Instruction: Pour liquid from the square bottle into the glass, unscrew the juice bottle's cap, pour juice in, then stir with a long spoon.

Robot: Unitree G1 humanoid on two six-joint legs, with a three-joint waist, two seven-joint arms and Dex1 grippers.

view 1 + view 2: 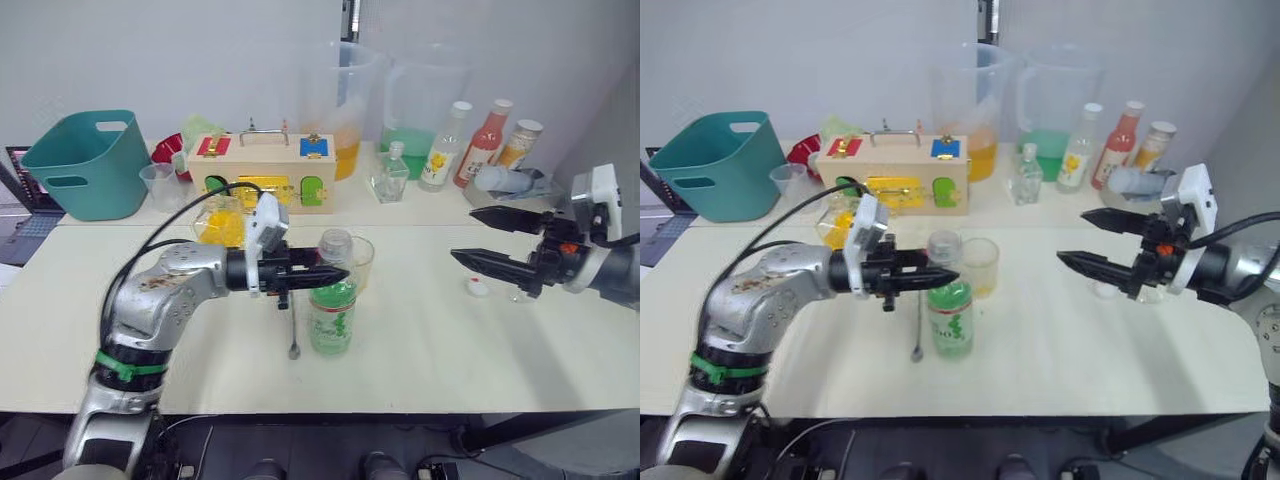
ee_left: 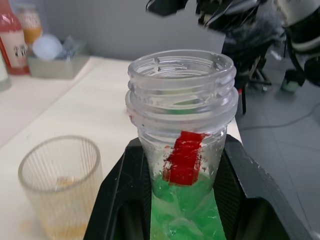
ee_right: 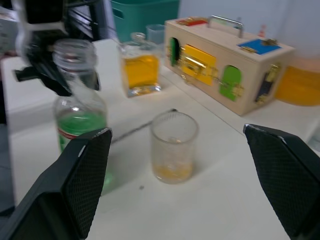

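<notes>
The juice bottle stands upright at mid-table, uncapped, holding pale green juice. My left gripper is shut on its neck, a black finger on each side. Just behind it stands the glass with a little yellow liquid at its bottom. The square bottle of yellow liquid sits to the left, in front of the wooden box. The long spoon lies on the table left of the juice bottle. The white cap lies on the table under my right gripper, which hovers open and empty.
A wooden latch box, a teal basket and a small measuring cup line the back left. Two large pitchers and several bottles stand at the back right.
</notes>
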